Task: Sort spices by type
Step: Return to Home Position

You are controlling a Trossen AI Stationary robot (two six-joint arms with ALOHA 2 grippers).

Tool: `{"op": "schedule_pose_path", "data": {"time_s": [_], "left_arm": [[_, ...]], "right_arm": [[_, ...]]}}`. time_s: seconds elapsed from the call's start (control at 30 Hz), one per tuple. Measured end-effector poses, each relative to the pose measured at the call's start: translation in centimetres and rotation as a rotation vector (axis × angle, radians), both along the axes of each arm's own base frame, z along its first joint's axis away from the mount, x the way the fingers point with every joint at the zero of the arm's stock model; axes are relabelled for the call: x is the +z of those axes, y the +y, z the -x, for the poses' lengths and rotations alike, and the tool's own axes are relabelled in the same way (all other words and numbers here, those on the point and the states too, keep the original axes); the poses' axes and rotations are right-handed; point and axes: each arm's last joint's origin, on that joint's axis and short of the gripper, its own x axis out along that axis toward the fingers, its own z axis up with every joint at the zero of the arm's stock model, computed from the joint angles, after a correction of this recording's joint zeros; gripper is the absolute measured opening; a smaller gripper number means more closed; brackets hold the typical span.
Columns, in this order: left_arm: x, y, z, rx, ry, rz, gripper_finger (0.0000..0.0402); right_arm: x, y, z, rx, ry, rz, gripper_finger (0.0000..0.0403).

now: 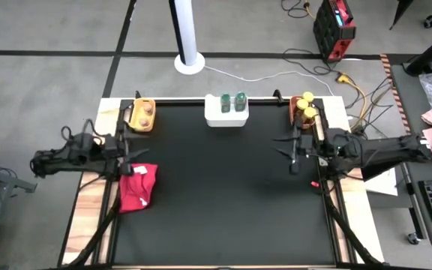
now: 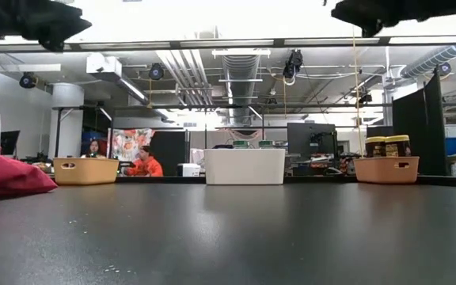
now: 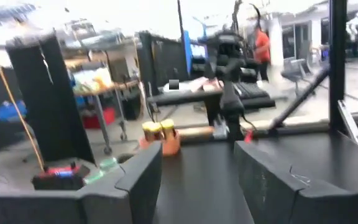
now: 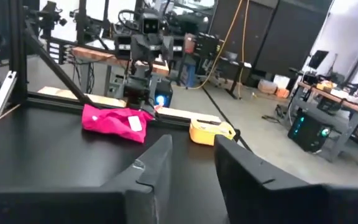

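Starting on my left side: my left claw [image 3: 199,154] hangs over the left edge of the desk [image 1: 223,202], right by the red cloth [image 1: 137,187] that's crumpled up near that edge. The fingers are spread with a clear gap and there's nothing in between, so it's empty.

Along the back edge of the desk there are three bins in a row. The yellow bin [image 1: 134,114] sits at the back left corner, and I can see the brown-lidded jars [image 1: 146,112] inside it, two as far as I can tell. The white bin [image 1: 226,118] is in the middle of the back edge, holding two green-lidded jars [image 1: 232,100] side by side and upright. The orange bin [image 1: 296,112] is at the back right corner, and the yellow-lidded jars [image 1: 309,106] stand in it. From desk level their tops poke up over the rim. There may be a darker jar tucked in with them, but I can't tell.

My right claw [image 4: 192,144] hovers over the right side of the desk, a bit in front of the orange bin and not touching it. The fingers are apart, with a narrower gap than the left claw's, and it's holding nothing either. All the jars I can see are in bins.
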Motion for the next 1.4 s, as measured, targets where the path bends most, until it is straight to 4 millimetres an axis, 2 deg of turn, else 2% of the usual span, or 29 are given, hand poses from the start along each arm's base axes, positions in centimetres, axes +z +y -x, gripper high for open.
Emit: {"op": "schedule_pose_path", "data": {"time_s": [0.1, 0.2, 0.27, 0.4, 0.63, 0.83, 0.93, 1.03, 1.4], "left_arm": [[-0.6, 0.0, -1.2, -0.001, 0.007, 0.048, 0.018], [-2.1, -0.1, -1.9, -0.005, 0.024, 0.085, 0.0175], [-2.6, -0.1, -2.0, -0.007, -0.025, 0.094, 0.0172], [-4.4, -0.1, -2.4, -0.007, -0.04, 0.086, 0.0165], [-7.6, -0.1, -3.3, 0.005, 0.051, 0.082, 0.0157], [-8.5, -0.2, -3.5, -0.024, 0.074, 0.144, 0.0142], [-8.4, -0.2, -3.6, -0.029, 0.065, 0.206, 0.0137], [-8.4, -0.2, -3.6, -0.03, 0.067, 0.213, 0.0136], [-8.5, -0.2, -3.7, -0.029, 0.075, 0.213, 0.0135]], "right_arm": [[-1.0, 0.0, 1.2, 0.013, -0.029, -0.002, 0.0092], [-1.7, 0.3, 3.0, 0.074, -0.096, 0.0, 0.0073], [-2.0, 0.3, 4.4, 0.089, -0.173, 0.003, 0.006], [-3.7, 0.4, 5.8, 0.135, -0.231, 0.004, 0.004], [-8.4, 0.6, 6.5, 0.181, -0.334, 0.099, 0.0021], [-8.9, 1.1, 6.2, 0.361, -0.284, 0.198, 0.001], [-9.1, 1.1, 6.0, 0.371, -0.256, 0.185, 0.0013], [-9.3, 1.1, 5.8, 0.382, -0.223, 0.106, 0.0015], [-9.7, 1.1, 5.6, 0.42, -0.137, -0.381, 0.0015]]}}
